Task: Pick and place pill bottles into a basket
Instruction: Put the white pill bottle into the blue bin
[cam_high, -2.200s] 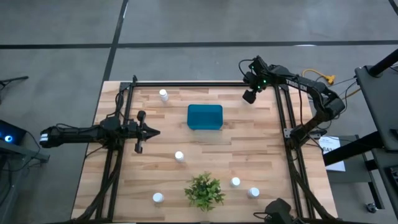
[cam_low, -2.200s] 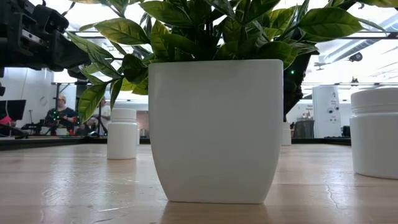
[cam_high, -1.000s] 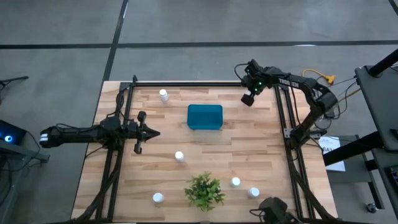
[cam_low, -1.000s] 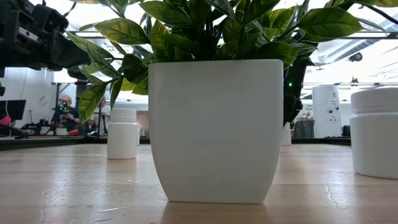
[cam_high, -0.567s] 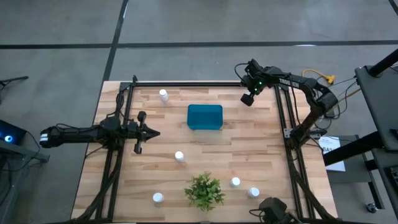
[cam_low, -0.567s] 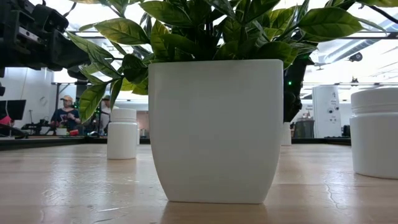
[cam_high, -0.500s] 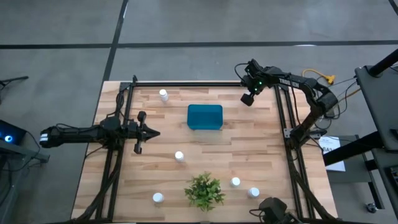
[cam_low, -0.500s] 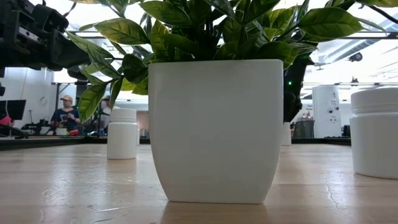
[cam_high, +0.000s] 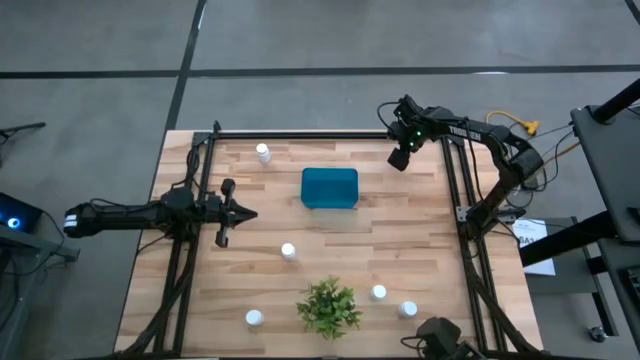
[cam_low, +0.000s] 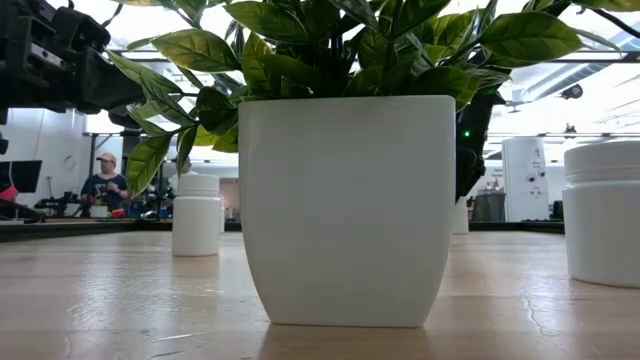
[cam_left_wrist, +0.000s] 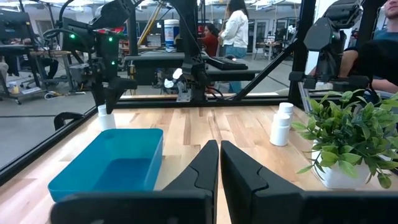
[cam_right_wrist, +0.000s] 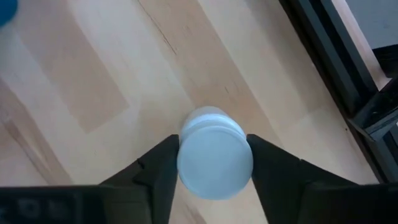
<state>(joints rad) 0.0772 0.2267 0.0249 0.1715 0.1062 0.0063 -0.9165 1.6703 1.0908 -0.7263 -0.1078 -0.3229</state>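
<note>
White round-capped pill bottle (cam_right_wrist: 214, 160) sits squeezed between right gripper (cam_right_wrist: 213, 163) fingers, both touching its sides, upright on wooden table (cam_high: 400, 215) at the far right corner; both wrist views show it, the high view hides it under right gripper (cam_high: 399, 158). Teal rectangular plastic basket (cam_high: 329, 187) is in the far middle of the table. Left gripper (cam_left_wrist: 219, 163), fingers pressed together holding nothing, waits at the left side. Five other white bottles: (cam_high: 263, 152), (cam_high: 288, 251), (cam_high: 254, 318), (cam_high: 379, 292), (cam_high: 407, 309). Green potted plant (cam_high: 328, 306) blocks the low view
</note>
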